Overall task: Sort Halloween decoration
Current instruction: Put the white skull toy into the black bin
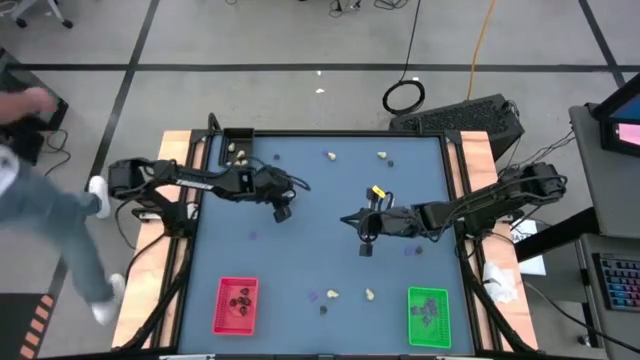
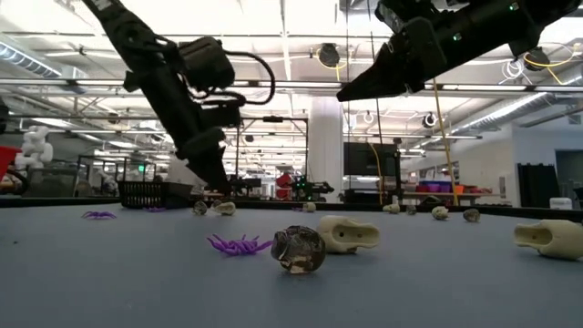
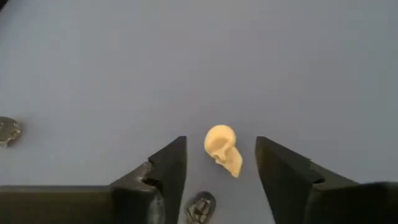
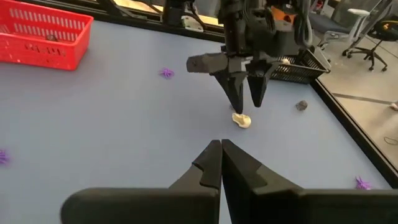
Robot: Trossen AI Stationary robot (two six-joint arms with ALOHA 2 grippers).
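Skulls, dark lumps and purple spiders lie scattered over the blue desk [image 1: 320, 250]. The left tool [image 3: 221, 171] hangs low over the far-left part of the desk with its fingers [image 3: 168, 165] spread, and a cream skull [image 3: 222, 149] lies on the desk between them, touching neither; a dark lump [image 3: 200, 206] lies just beside it. From across the desk, the skull [image 4: 241, 120] shows right under the left tool's tips. The right tool [image 4: 221, 163] hovers near the middle of the desk, raised above it, its fingers pressed together and holding nothing. A black tray [image 1: 238, 144] at the far-left corner has a few cream pieces in it. A red tray [image 1: 236, 305] at the near left holds dark lumps, and a green tray [image 1: 429, 315] at the near right holds dark-looking bits I cannot make out. More cream pieces [image 1: 331, 155] lie along the far edge and near the front [image 1: 333, 294], with purple spiders [image 2: 235, 244] among them. A person [image 1: 45, 215] walks on the floor left of the desk.
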